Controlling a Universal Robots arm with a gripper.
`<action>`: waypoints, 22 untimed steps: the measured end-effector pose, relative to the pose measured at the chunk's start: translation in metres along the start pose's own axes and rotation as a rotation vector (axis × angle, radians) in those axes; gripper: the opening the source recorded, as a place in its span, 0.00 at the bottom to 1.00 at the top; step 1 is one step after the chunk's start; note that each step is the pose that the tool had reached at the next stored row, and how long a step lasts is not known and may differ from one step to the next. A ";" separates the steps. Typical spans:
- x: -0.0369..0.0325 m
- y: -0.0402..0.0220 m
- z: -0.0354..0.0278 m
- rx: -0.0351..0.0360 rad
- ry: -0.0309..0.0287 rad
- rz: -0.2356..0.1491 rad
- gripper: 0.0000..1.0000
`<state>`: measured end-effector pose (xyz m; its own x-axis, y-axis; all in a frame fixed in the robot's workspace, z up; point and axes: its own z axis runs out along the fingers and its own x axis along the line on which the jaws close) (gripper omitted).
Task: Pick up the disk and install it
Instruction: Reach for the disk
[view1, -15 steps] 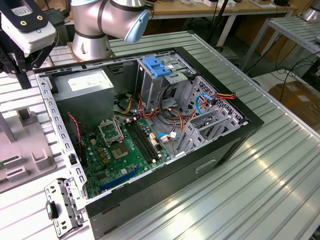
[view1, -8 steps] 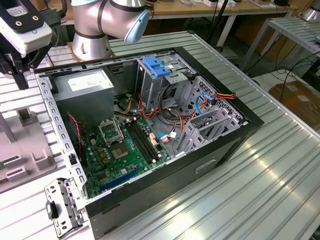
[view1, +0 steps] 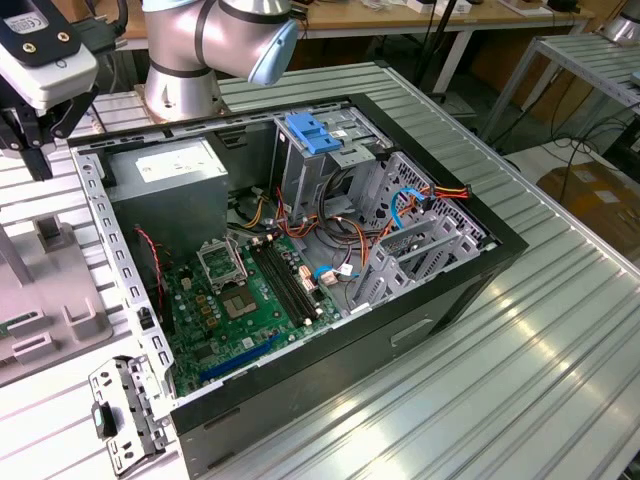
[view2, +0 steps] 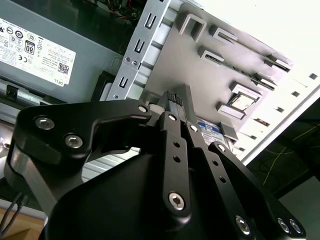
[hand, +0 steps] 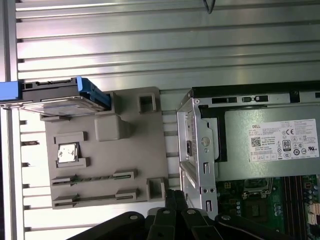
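Ribbed aluminium table (view1: 560, 350), wooden workbench (view1: 400, 18) behind. Open black computer case (hand: 200, 150) just beside the black gripper (hand: 172, 195) — fingers closed, empty. Grey plastic fixture plate (hand: 135, 150) ahead of it — blue-railed metal disk (hand: 55, 97) at the plate's far end, long axis along the table's ribs.

In the exterior view the computer case (view1: 500, 240) sits mid-frame on the worktop (view1: 560, 380), with the fixture plate (view1: 50, 320) beside it at lower left. The first wrist view shows the disk (hand: 55, 95) standing upright on that plate.
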<state>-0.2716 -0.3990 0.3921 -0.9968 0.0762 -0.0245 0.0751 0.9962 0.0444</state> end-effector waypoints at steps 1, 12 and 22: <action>0.0009 -0.0001 0.0000 0.0000 0.0000 0.000 0.11; 0.0074 -0.0006 0.0000 0.0000 0.0000 0.000 0.11; 0.0126 -0.0010 0.0001 0.0000 0.0000 0.000 0.11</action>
<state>-0.2842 -0.3989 0.3917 -0.9968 0.0762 -0.0244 0.0751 0.9962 0.0443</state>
